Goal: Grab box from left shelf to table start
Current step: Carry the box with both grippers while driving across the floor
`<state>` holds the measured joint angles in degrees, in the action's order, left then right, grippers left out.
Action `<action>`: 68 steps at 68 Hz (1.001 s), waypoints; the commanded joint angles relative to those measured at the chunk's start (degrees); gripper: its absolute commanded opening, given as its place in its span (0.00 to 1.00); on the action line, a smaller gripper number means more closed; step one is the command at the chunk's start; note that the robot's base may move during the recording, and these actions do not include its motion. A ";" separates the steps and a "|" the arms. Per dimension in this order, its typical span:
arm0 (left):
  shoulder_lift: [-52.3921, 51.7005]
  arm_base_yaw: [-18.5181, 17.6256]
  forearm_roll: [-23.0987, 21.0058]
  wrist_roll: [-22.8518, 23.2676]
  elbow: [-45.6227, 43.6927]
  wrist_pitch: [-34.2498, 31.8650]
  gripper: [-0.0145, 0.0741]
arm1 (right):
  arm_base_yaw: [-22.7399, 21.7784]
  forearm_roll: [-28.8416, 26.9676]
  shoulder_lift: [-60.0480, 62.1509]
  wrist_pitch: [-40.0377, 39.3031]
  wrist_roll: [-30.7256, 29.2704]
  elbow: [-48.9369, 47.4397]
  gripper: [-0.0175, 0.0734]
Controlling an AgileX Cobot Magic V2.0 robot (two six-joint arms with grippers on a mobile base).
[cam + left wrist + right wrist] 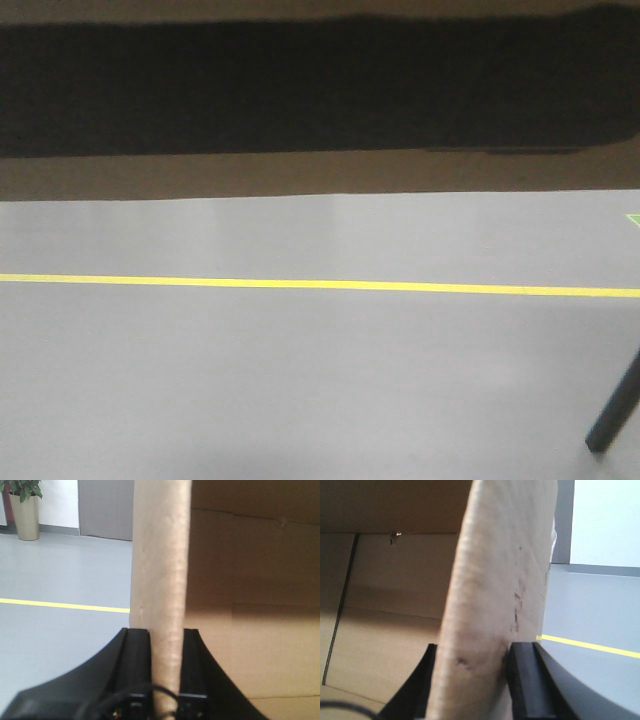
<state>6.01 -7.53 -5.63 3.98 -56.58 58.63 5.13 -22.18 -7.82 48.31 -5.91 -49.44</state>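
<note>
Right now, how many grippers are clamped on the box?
2. The left gripper pinches one upright flap of the box; the right gripper pinches another. The front view shows neither gripper.

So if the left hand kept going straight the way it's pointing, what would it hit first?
The box. The left gripper has its fingers shut on its cardboard wall, which runs straight ahead between them, so it would likely slide further onto that wall. Its far end is out of view.

left gripper (165,632): matte black, flat fingers (137,662), flared curved base, looped black cable (145,689). right gripper (476,647): same black, thin cable (340,706).
</note>
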 commanded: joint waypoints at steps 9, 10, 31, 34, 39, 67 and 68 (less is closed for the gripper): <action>0.73 -0.39 -2.40 0.84 -1.80 -10.92 0.05 | -0.10 -0.73 -1.12 -8.31 -0.10 -1.72 0.26; 0.73 -0.39 -2.40 0.84 -1.80 -10.92 0.05 | -0.10 -0.73 -1.12 -8.31 -0.10 -1.72 0.26; 0.73 -0.39 -2.55 0.84 -1.80 -10.92 0.05 | -0.10 -0.73 -1.12 -8.31 -0.10 -1.72 0.26; 0.73 -0.39 -2.55 0.84 -1.80 -10.92 0.05 | -0.10 -0.73 -1.12 -8.31 -0.10 -1.72 0.26; 0.73 -0.39 -2.55 0.84 -1.80 -10.92 0.05 | -0.10 -0.73 -1.12 -8.31 -0.10 -1.72 0.26; 0.73 -0.39 -2.69 0.84 -1.80 -10.92 0.05 | -0.10 -0.73 -1.12 -8.33 -0.10 -1.72 0.26; 0.73 -0.39 -2.69 0.84 -1.80 -10.92 0.05 | -0.10 -0.73 -1.12 -8.33 -0.10 -1.72 0.26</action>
<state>6.01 -7.53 -5.74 3.98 -56.58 58.63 5.13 -22.18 -7.82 48.31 -5.91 -49.44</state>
